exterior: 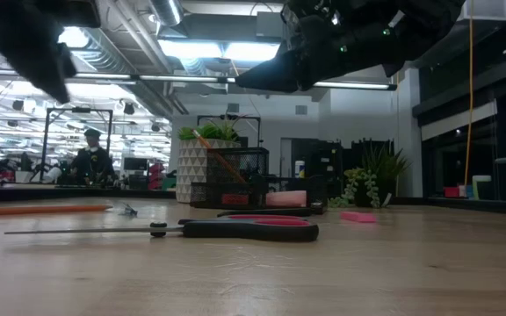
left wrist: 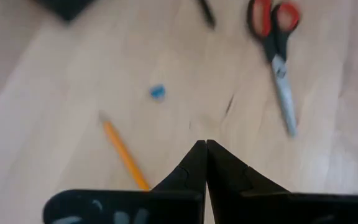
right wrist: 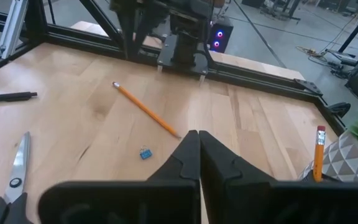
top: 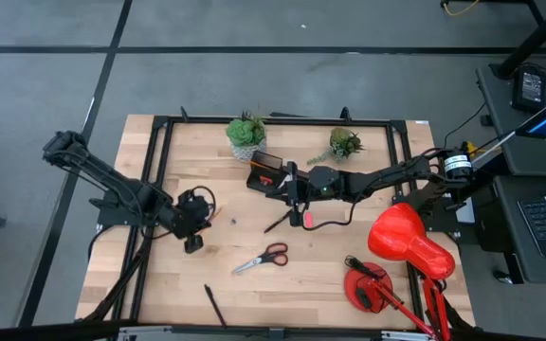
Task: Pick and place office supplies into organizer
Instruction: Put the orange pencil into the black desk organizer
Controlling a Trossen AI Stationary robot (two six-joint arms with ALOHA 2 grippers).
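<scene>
The black organizer [top: 266, 169] stands near the table's far edge with a pencil [right wrist: 319, 149] upright in it. Another orange pencil [left wrist: 124, 155], the red-handled scissors [top: 263, 258], black pens [top: 214, 305] [top: 278, 223] and a pink eraser [exterior: 356, 216] lie flat on the wood; a pink pad is in the organizer. My left gripper [left wrist: 205, 146] hangs shut over the table's left part, above the loose pencil, and holds nothing. Beside the organizer's near side hovers my right gripper [right wrist: 199, 137], shut and pointing toward the table's left.
Two potted plants [top: 245, 134] [top: 345, 144] stand at the far edge beside the organizer. A red desk lamp [top: 406, 248] fills the near right corner. A small blue thing [left wrist: 157, 92] lies near the loose pencil. A black frame [top: 159, 142] borders the table.
</scene>
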